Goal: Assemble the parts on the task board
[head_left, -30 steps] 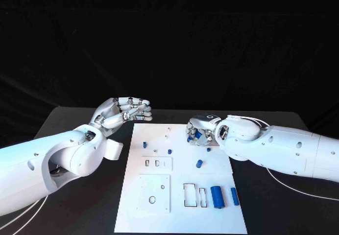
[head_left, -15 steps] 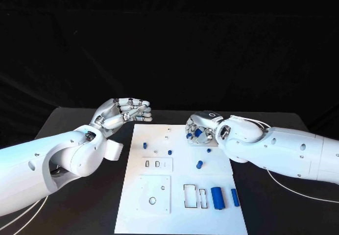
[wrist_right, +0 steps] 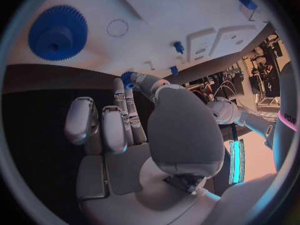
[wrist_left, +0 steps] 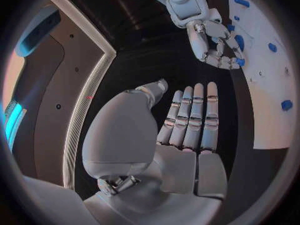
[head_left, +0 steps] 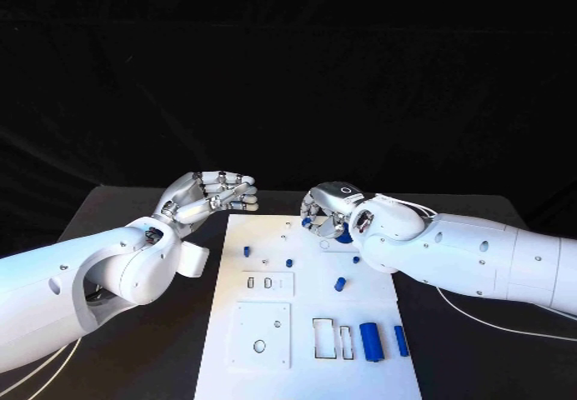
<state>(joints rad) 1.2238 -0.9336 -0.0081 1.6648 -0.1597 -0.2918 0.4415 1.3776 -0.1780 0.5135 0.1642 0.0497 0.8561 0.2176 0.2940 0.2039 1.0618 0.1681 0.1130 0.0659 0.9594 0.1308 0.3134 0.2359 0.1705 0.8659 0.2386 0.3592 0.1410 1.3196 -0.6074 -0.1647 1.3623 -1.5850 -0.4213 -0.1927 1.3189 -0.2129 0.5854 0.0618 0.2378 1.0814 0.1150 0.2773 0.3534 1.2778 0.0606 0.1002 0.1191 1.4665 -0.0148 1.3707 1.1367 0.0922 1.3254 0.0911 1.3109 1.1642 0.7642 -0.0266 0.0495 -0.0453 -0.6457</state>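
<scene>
The right hand (head_left: 333,215) pinches a small blue part (wrist_right: 128,78) at its fingertips, poised above the far end of the task board (head_left: 361,350) as if carrying it to a seat. The left hand (head_left: 214,193) waits beside the board, fingers curled, grasping nothing. Since a second ago, the right hand has shifted farther up the board.

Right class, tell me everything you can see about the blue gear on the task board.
The blue gear is a flat round wheel with fine teeth all round its rim and a raised hub with a small hole at its centre. It looks like moulded plastic. It lies flat on the white task board, close to the board's edge, and nothing grips it. The right hand hovers nearby, pinching a small blue part at its fingertips, apart from the gear.
</scene>
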